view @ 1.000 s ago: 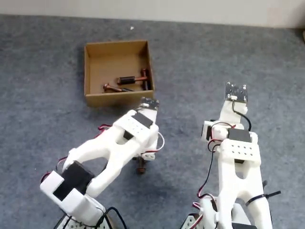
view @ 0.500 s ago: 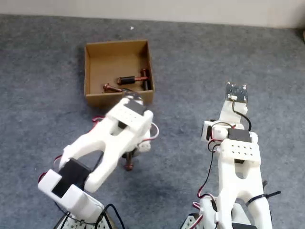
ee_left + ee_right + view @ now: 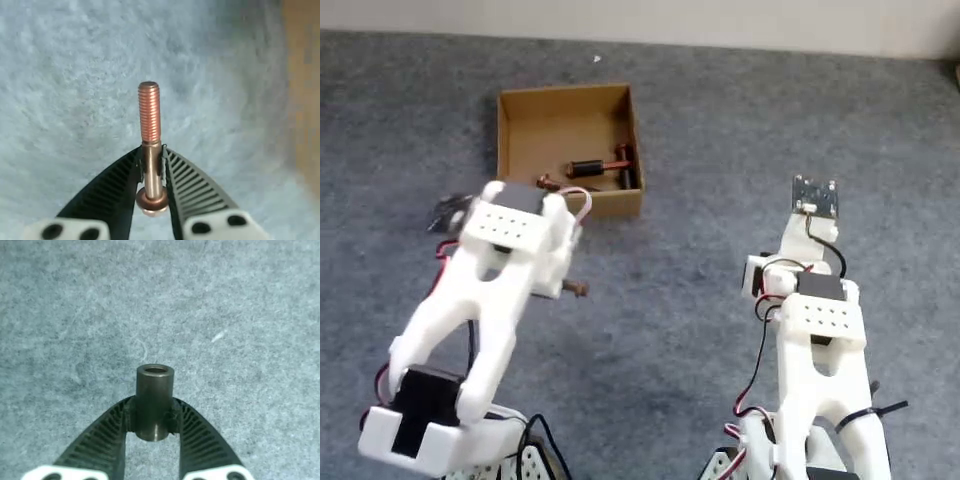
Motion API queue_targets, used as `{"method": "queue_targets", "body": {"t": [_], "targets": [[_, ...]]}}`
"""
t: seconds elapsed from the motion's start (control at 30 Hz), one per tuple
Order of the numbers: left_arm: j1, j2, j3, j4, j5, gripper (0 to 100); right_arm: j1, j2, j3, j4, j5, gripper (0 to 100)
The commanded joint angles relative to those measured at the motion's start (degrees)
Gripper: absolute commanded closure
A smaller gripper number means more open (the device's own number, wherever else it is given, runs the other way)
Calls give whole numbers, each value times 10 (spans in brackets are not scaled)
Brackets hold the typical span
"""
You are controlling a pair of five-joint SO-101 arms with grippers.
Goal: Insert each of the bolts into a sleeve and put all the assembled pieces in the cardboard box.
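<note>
The left fingers pinch a copper-coloured, thread-tipped bolt, the right fingers a dark hollow sleeve.

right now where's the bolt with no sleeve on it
In the left wrist view the bolt is pinched near its head in the left gripper, over the grey carpet just in front of the cardboard box.

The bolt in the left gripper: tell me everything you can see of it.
The bolt is copper-coloured metal: a threaded far half, a smooth shank and a round flanged head. The left gripper is shut on the smooth shank just past the head, ribbed black fingers pressing from both sides. The threaded end sticks out free beyond them, above the grey carpet. Nothing is threaded onto it.
</note>
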Motion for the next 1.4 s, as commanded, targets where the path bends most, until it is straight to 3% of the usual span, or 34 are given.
{"method": "queue_targets", "body": {"t": [0.0,0.13,0.37,0.67,0.8,1.0,1.37], "targets": [[-29,-19,-24,-13,42,989,7,-18,-7,-16,-1,993],[-29,-10,-25,-13,40,976,7,-18,-7,-16,-1,993],[-27,-7,-27,-13,40,825,7,-18,-7,-16,-1,993],[-29,-15,-29,-8,10,829,7,-18,1,-17,-1,993],[-30,-36,-25,-7,-113,826,7,-18,1,-18,-1,993],[-31,-147,-24,59,-353,825,7,-18,2,-18,-1,993],[-65,-226,-22,60,-782,829,7,-18,3,-18,0,993]]}}
